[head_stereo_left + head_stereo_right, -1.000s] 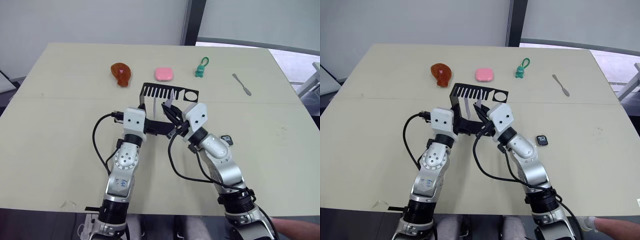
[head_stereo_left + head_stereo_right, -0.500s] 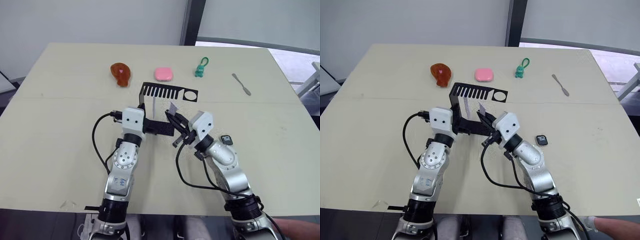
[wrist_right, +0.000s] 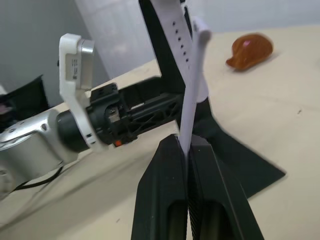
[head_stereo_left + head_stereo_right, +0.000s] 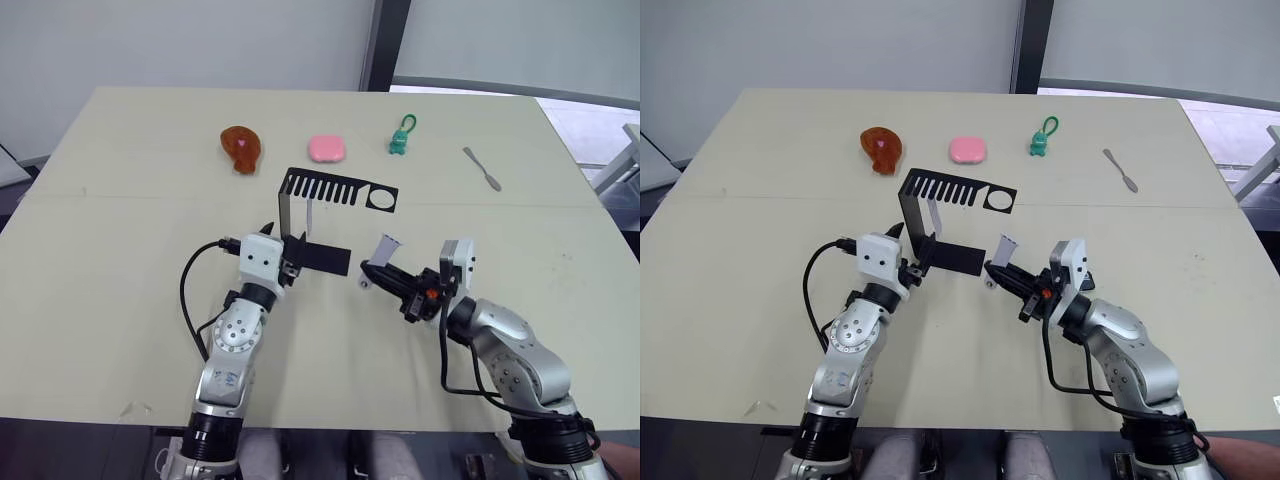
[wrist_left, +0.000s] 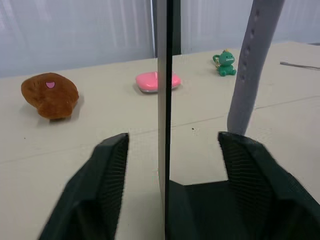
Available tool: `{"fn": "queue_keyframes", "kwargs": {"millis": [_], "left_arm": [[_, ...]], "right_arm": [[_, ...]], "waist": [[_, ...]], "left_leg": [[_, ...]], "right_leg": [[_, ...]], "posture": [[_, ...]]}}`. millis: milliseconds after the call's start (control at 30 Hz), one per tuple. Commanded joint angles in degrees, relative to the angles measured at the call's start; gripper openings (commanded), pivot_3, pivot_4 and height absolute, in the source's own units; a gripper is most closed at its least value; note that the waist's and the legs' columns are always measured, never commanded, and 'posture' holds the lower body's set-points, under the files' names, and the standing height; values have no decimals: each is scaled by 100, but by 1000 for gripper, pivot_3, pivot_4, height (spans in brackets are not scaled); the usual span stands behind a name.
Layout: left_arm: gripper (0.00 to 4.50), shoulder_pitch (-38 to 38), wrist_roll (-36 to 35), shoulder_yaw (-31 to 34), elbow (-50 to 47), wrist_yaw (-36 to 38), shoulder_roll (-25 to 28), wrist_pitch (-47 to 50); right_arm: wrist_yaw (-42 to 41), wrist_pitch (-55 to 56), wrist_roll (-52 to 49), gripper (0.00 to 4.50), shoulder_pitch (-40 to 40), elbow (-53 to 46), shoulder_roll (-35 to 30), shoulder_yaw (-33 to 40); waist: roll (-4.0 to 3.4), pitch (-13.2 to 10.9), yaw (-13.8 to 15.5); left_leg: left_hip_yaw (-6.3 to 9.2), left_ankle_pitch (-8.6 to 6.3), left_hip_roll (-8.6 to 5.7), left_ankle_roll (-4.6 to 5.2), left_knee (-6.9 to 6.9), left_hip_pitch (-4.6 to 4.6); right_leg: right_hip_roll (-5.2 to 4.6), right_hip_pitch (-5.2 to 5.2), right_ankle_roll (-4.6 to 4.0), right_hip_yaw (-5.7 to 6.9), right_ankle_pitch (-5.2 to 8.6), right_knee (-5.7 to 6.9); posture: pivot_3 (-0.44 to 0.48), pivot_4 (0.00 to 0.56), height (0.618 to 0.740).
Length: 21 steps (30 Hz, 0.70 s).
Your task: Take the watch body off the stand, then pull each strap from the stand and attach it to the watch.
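Located the stand upright near the middle of the desk, flat foot toward the robot and slotted top arm with ring hole toward the far edge. Found the left end effector set at the base of the stand, fingers spread wide on either side of the upright plate; could not tell whether either finger touched it. Noted one strap, the one with small holes, hanging from a slot of the top arm, just beside the upright.

Found the right end effector low over the desk, just right of the stand's foot and clear of it, clamped narrow on the lower end of the second strap. Noted that strap standing up and tilted from the fingertips, free of the stand.

Recorded along the far side of the desk, well apart from both arms: a brown plush toy, a pink rounded object, a green dinosaur keychain and a grey metal spatula-like tool. Observed the stand's foot between the two end effectors.
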<state>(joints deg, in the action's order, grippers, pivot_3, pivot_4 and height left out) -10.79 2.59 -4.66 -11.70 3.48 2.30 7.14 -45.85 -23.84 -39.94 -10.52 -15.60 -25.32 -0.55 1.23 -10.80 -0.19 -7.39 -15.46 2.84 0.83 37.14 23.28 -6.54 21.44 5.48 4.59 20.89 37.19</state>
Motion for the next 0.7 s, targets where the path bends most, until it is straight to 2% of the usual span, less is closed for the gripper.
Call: {"fn": "queue_keyframes", "kwargs": {"millis": [33,133,267,467,600,700], "left_arm": [[4463,171,-287,143,-416,303,156,-207],[4463,353,-461,271,-567,521,345,-266],[4463,792,-1093,767,-794,1451,1139,-589],[4463,1560,-3402,1700,-1289,3419,2405,241],[4463,1720,-5061,2166,-1491,4092,3277,1612],[4463,1580,-5834,2278,-1496,4211,3652,2334]], "right_arm": [[-239,-46,-228,0,-37,-140,-57,193],[-313,-19,-239,0,-47,-157,-44,233],[-518,21,-246,0,-75,-231,-94,208],[-753,-273,-512,0,-215,-371,-144,109],[-726,-1194,-1136,0,-516,-418,-218,23],[-719,-1639,-1261,0,-724,-384,-215,-173]], "waist": [[0,0,2],[0,0,-1],[-1,0,-9],[-1,0,-22],[-1,0,-21],[-2,1,-33]], "left_leg": [[0,0,0,0,0,0],[0,0,1,0,0,-1],[-1,0,1,-1,-2,-1],[2,0,5,-2,-4,0],[10,-1,4,-2,-5,-2],[15,-2,1,-2,-5,-1]], "right_leg": [[0,0,0,0,0,0],[0,0,0,0,0,-1],[0,1,0,0,0,-1],[0,1,-1,-1,1,-5],[-3,-5,-2,-3,1,-6],[-5,-8,-2,-2,1,-8]], "posture": [[0,150,740],[0,150,740],[0,150,740],[0,150,740],[0,150,740],[0,150,740]]}}
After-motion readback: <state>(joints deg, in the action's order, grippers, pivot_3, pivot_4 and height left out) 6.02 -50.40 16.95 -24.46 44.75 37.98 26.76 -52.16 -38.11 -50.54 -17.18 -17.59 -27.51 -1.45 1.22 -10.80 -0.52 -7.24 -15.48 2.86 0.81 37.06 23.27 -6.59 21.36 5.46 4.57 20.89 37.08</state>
